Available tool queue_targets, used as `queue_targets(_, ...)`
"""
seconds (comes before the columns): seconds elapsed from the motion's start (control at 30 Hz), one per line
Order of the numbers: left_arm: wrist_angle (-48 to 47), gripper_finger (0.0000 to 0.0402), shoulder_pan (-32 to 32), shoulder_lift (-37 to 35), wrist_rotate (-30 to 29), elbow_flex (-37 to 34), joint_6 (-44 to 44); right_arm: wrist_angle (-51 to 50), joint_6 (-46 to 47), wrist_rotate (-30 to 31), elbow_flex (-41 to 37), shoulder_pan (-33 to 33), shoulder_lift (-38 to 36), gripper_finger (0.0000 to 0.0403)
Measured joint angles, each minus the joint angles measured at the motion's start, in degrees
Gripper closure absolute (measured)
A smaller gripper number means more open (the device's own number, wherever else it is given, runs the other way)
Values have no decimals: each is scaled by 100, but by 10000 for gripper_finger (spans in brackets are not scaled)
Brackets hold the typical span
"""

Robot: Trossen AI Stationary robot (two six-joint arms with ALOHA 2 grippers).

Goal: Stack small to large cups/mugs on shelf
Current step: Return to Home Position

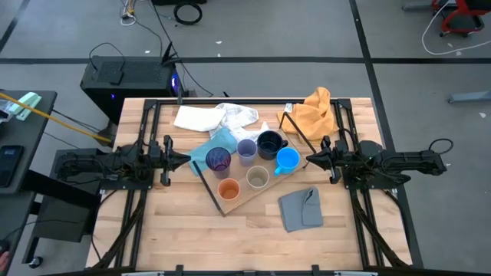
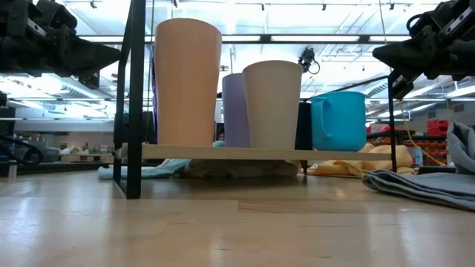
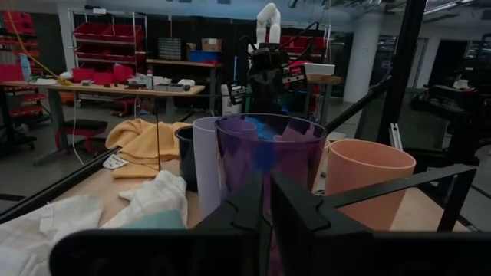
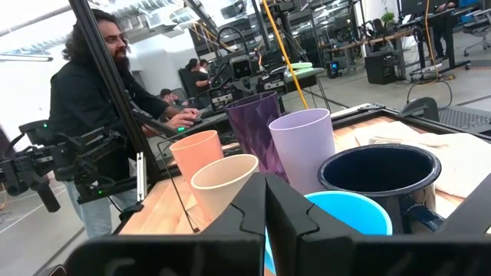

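Your shelf sits at the middle of the tabletop, turned at a slant, and all six cups stand upright on its board in two rows of three.

Take the beige cup as your centre in the high view:
- The orange cup is just beside it at 8 o'clock.
- The bright blue mug is just beside it at 2 o'clock.
- The lavender cup is at 11 o'clock, in the far row.
- The dark purple tumbler stands at the lavender cup's 8 o'clock.
- The black mug stands at the lavender cup's 2 o'clock.

Neighbouring cups stand close together; you cannot tell from these views whether any of them touch.

Your left gripper hangs above the table at 9 o'clock from the shelf, pointing at the tumbler but apart from it. Its wrist view shows the two fingers drawn together with only a sliver between them and nothing in their hold.

Your right gripper mirrors it at 3 o'clock, just off the blue mug. Its fingers are pressed together and empty.

Around the shelf:
- A grey cloth lies at 5 o'clock.
- An orange cloth is bunched at 1 o'clock.
- A white cloth lies at 11 o'clock.

In the right wrist view a person stands beyond the table's edge.
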Motion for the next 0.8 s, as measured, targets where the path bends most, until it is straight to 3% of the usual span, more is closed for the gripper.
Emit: queue_targets(0.8,1,367,-1,1,0,0,-1,-1,0,0,0,0,0,394)
